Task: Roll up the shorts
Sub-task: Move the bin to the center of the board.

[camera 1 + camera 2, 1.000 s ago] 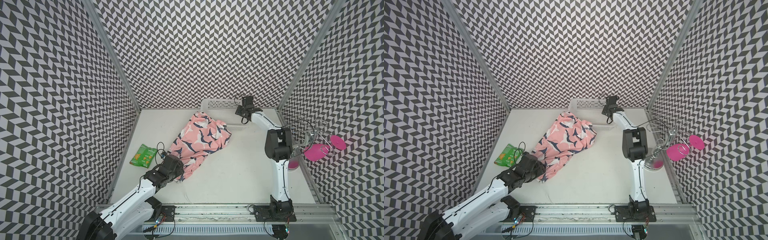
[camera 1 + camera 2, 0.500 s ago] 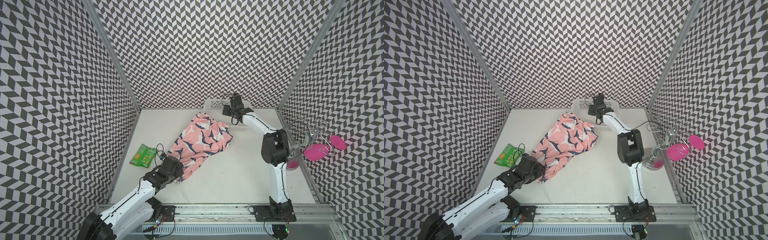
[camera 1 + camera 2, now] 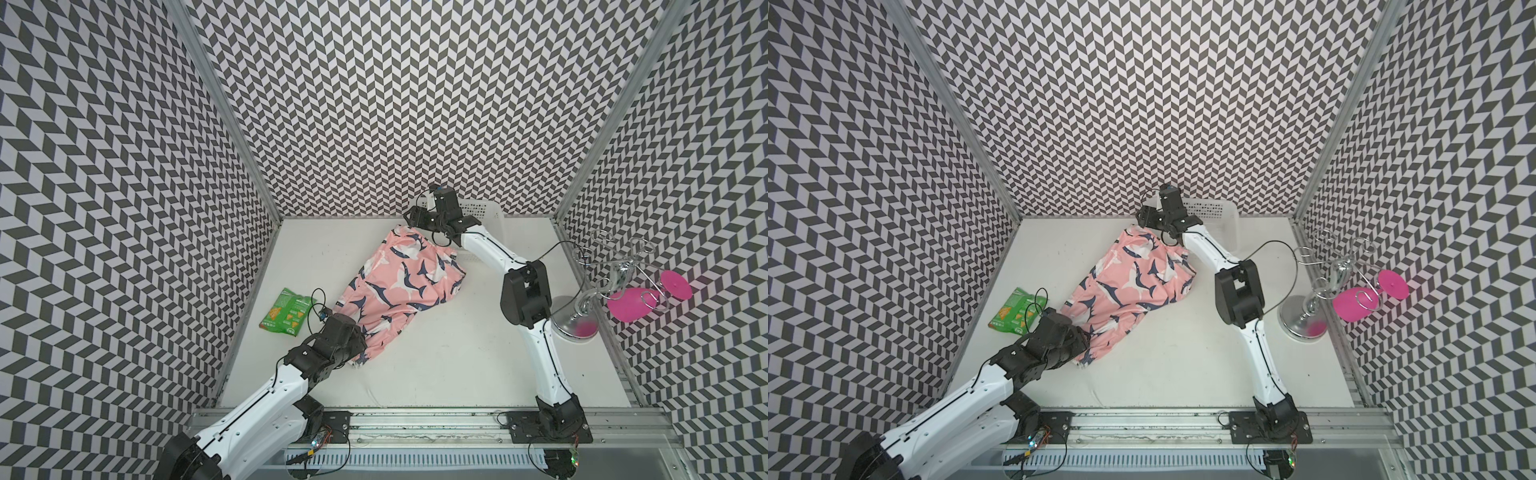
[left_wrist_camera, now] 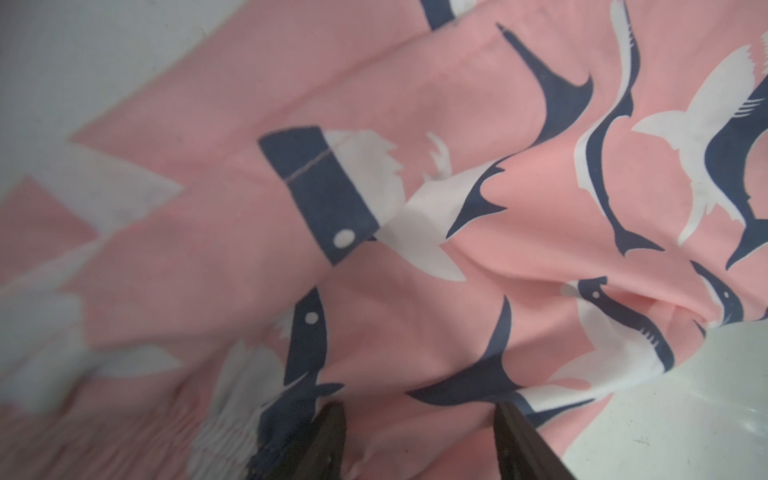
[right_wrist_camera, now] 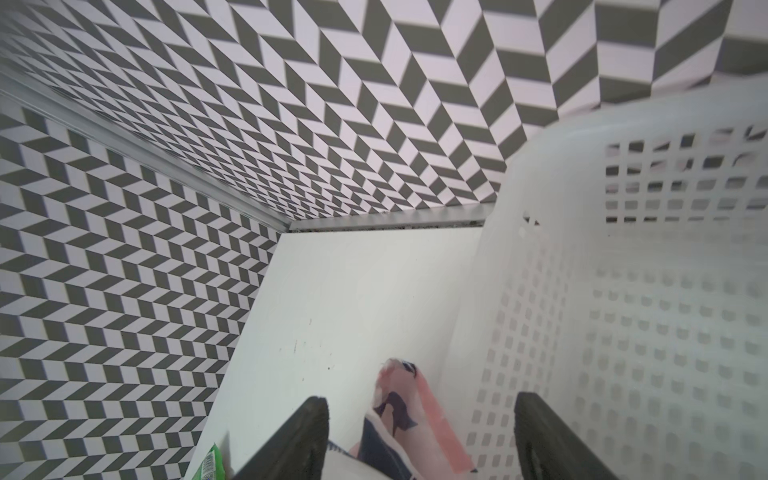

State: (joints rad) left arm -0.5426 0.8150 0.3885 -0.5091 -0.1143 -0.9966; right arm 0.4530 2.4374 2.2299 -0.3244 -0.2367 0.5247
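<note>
**Both arms at opposite ends of the shorts, pincers released**

In a top view, the left arm reaches low from the near rail, and the left gripper (image 3: 359, 334) lies on the near, gathered end of the shorts (image 3: 405, 282). The shorts lie unrolled on the table (image 3: 436, 353), running diagonally from near left to far centre. The right arm bends at the elbow and stretches to the far end, where the right gripper (image 3: 412, 219) hangs just over the shorts' far corner. The white basket (image 3: 486, 210) stands against the back wall, just behind that wrist. A green snack bag (image 3: 286, 311) lies to the left, close beside the left gripper.

In a top view from the neighbouring eye, the layout is the same: left gripper (image 3: 1079, 336), right gripper (image 3: 1144, 218), shorts (image 3: 1133, 282), basket (image 3: 1219, 210).

In the left wrist view, the left fingers (image 4: 328, 436) stand apart over the shark-print fabric (image 4: 457, 208), which lies slack between them, so the pincer is released.

In the right wrist view, the right gripper (image 5: 419, 415) is spread wide and grasps nothing. A corner of the shorts (image 5: 399, 403) lies between its fingers and touches neither. The basket (image 5: 623, 291) is just beside it, and only its perforated walls show.
</note>
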